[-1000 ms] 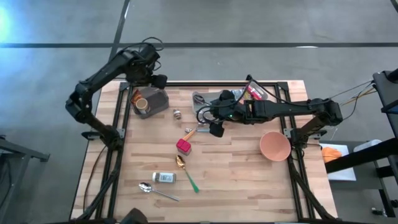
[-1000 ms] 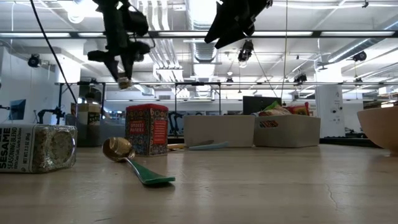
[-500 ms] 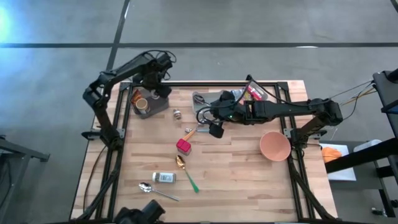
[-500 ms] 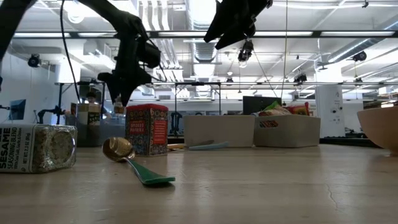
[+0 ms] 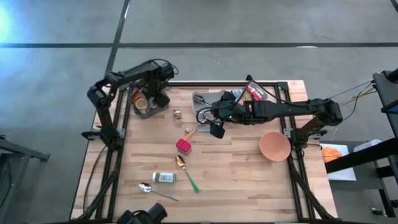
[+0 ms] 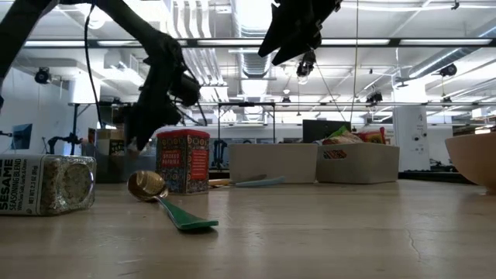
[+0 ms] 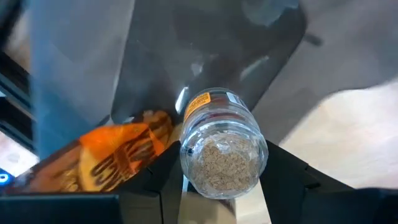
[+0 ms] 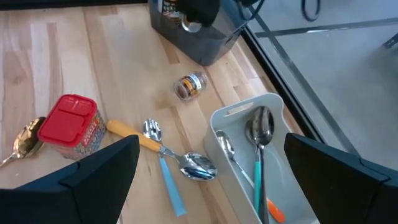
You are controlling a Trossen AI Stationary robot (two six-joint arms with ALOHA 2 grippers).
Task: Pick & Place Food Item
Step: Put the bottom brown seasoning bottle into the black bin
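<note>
My left gripper (image 5: 158, 95) is at the table's far left corner, pointing steeply down into a grey bin (image 5: 163, 107). It is shut on a clear jar of pale seeds (image 7: 224, 149) with an orange label. An orange packet (image 7: 118, 155) lies in the bin beside the jar. In the low view this gripper (image 6: 143, 128) hangs low behind the red tin (image 6: 183, 161). My right gripper (image 5: 216, 129) hangs open over the table's middle and holds nothing. My left gripper pinches the jar's round sides (image 7: 186, 168) between its two fingers, near the end that faces the wrist. The fingers come from above, slanting steeply down, and lie along the jar. The jar's labelled end (image 7: 208, 101) points down into the bin; whether it touches the floor, I cannot tell.
A small jar (image 5: 176, 114) lies on the wood next to the bin. A white tray of spoons (image 8: 261, 149), a box of snack packets (image 5: 255, 92), a pink bowl (image 5: 275, 145), a sesame jar (image 5: 165, 177) and loose spoons (image 5: 186, 174) are spread about.
My left gripper has come down from high above the far left corner into the grey bin, rolling and tipping steeper as it sank. The jar has gone down with it, still held. My right gripper has kept still.
</note>
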